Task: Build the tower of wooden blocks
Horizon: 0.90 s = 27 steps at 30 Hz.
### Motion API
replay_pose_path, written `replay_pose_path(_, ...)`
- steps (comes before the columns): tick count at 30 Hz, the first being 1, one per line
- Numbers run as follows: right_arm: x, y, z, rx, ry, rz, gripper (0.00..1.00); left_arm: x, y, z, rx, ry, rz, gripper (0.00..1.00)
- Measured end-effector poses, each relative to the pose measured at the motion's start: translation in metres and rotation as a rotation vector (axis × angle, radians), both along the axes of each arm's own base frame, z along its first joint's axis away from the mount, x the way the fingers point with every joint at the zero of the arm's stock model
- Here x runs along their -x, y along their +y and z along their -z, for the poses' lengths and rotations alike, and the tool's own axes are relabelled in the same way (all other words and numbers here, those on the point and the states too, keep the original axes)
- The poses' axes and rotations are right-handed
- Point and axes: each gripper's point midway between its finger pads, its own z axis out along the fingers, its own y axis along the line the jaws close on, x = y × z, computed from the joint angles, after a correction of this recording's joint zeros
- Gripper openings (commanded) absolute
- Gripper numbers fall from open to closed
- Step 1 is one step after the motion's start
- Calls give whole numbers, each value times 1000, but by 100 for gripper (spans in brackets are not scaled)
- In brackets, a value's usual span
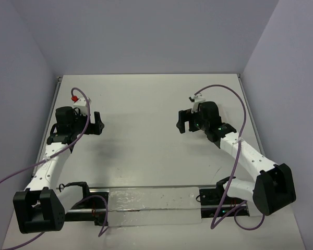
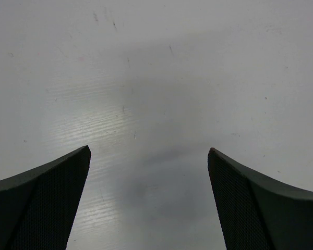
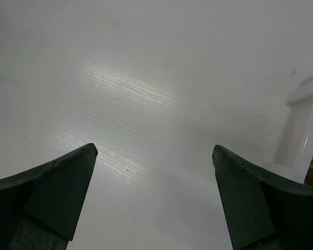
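Around the white bin (image 1: 151, 205), which lies partly under the right gripper, no wood blocks can be made out. Some lie inside it, partly seen past its white wall. No tower is seen anywhere on the surface.

The task is therefore judged to be at its very start, with no block yet set down as a base. The next move would call for a first block to be chosen and for one pair of spread fingers to be lowered squarely over its flat faces. Since the cubes are small, a centred, gentle closing would be needed.

The left fingers (image 1: 97, 125) are held well to the left of the bin, and the right fingers (image 1: 181, 123) close by it. Both pairs are spread fully wide. Nothing is held by either, and only bare surface is seen between them in the wrist views.

The bin is a small, open white box. The surface is matt white, finely ribbed where light is caught, and marked with small scuffs. The fingers are dark, tapered wedges, and a fine mesh texture is seen on the left pair. Purple cables (image 1: 235, 94) are looped over white arm shells.
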Motion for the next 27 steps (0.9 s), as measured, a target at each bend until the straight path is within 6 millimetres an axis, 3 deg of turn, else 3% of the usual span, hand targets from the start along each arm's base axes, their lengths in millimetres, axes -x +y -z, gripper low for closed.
replay_pose_path(5, -2, -3, -8, 25, -5, 3, 100, 0, 0, 0, -3, -2, 0, 99)
replay_pose_path(10, -16, -20, -36, 89, -50, 22, 100, 0, 2, -4, -17, -20, 3, 99)
replay_pose_path(12, -25, -38, -45, 110, -53, 43, 100, 0, 2, -5, -20, -22, 6, 99)
replay_pose_path(15, -43, -84, -48, 148, -24, 129, 96, 0, 2, -4, -22, -22, 8, 99)
replay_pose_path(20, -55, -160, -25, 223, 104, 256, 89, 0, 2, -4, -22, -21, 8, 99)
replay_pose_path(22, -54, -178, -12, 242, 159, 280, 88, 0, 2, -4, -22, -20, 8, 99)
replay_pose_path(27, -50, -200, 11, 262, 258, 288, 79, 0, 2, -2, -22, -13, 8, 99)
